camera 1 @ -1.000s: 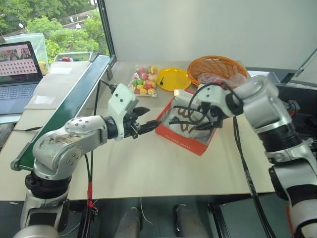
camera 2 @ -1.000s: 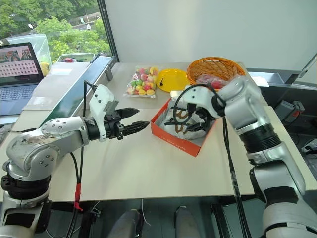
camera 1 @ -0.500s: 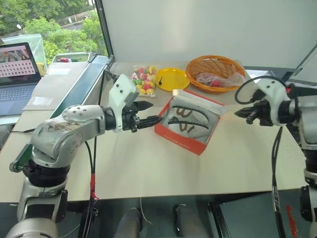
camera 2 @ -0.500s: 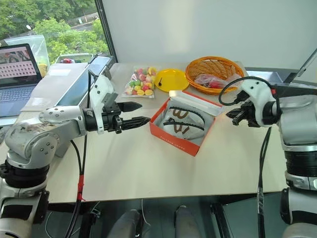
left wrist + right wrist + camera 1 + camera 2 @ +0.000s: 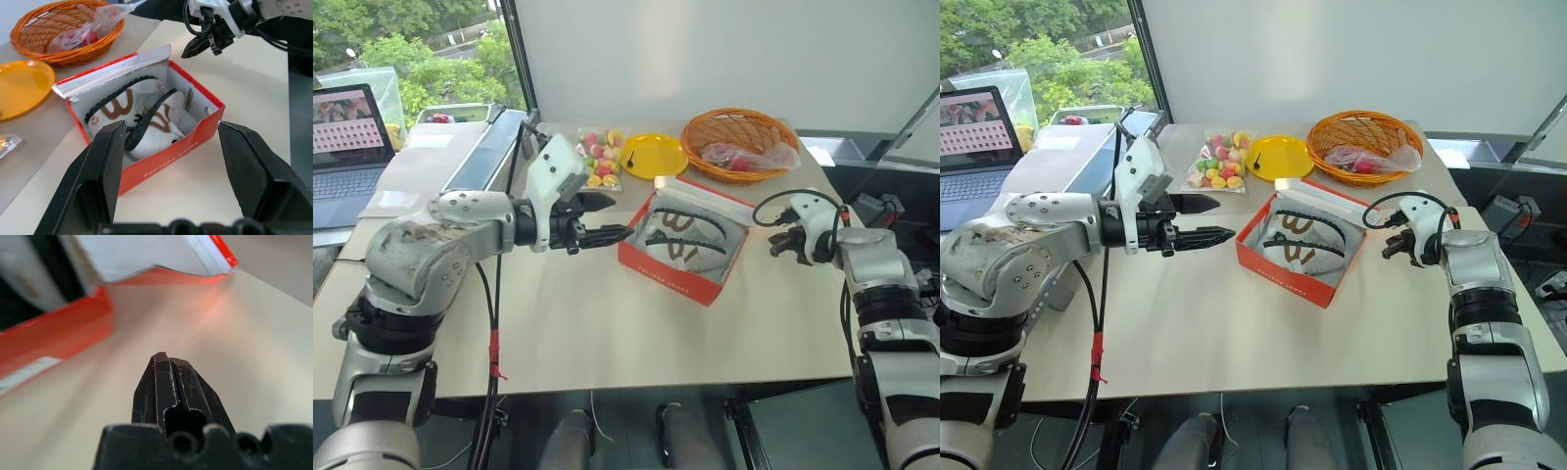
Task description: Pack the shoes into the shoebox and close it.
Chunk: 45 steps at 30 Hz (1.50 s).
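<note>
Withdrawn from over the shoebox (image 5: 683, 253) since a second ago: right pincer (image 5: 785, 244), now clamped shut on nothing beside it. Left pincer (image 5: 607, 227) parted, empty. Shoes (image 5: 142, 117) inside, lid (image 5: 1317, 203) still up. Risk: laces riding high, jamming the lid; box skidding across tabletop (image 5: 607, 333).

The orange-red shoebox (image 5: 161, 159) carries pale print along its long side wall, too small and blurred to read. No other text is legible.
</note>
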Each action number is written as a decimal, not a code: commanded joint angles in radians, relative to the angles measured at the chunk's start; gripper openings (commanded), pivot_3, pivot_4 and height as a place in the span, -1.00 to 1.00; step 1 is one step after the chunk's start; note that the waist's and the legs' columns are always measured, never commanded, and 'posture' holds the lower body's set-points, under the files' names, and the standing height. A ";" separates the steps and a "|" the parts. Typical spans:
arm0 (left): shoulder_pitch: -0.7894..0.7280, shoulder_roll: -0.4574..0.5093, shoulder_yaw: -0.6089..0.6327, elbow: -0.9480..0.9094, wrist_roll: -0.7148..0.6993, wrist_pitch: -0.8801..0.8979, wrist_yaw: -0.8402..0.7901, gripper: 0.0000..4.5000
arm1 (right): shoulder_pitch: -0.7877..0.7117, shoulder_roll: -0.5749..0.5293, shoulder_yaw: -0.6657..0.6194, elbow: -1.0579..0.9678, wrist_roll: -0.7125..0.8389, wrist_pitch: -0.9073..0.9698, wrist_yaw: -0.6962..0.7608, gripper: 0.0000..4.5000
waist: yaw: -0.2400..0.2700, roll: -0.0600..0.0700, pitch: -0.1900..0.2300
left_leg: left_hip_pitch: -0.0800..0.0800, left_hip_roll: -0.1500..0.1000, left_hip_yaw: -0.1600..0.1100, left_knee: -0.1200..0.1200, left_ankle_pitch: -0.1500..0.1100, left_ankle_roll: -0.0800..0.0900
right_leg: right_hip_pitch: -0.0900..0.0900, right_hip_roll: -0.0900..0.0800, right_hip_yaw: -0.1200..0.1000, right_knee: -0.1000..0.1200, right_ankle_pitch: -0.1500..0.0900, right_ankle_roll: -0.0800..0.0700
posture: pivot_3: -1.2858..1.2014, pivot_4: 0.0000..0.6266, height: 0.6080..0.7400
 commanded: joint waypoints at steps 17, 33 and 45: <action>-0.013 0.019 0.084 -0.095 -0.027 0.079 0.048 0.41 | -0.190 0.109 -0.057 0.500 0.015 -0.419 -0.045 -0.98 | -0.026 0.000 0.000 | 0.001 0.000 0.000 0.000 0.000 0.000 | 0.001 0.000 0.001 0.000 0.000 0.000 | 0.03 -0.52 1.00; -0.017 -0.001 0.081 -0.104 -0.048 0.082 0.081 0.41 | -0.238 0.209 -0.067 0.533 -0.001 -0.515 0.024 -0.98 | -0.031 0.000 0.000 | 0.002 0.000 0.000 0.000 0.000 0.000 | 0.001 0.001 0.001 0.001 0.001 0.000 | 0.03 -0.52 1.00; -0.013 -0.014 0.069 -0.098 -0.034 0.063 0.090 0.41 | -0.202 0.288 -0.033 0.418 0.031 -0.448 0.373 -0.98 | -0.048 0.000 0.000 | 0.002 0.000 0.000 0.000 0.000 0.000 | 0.001 0.001 0.001 0.002 0.001 0.000 | 0.03 -0.52 1.00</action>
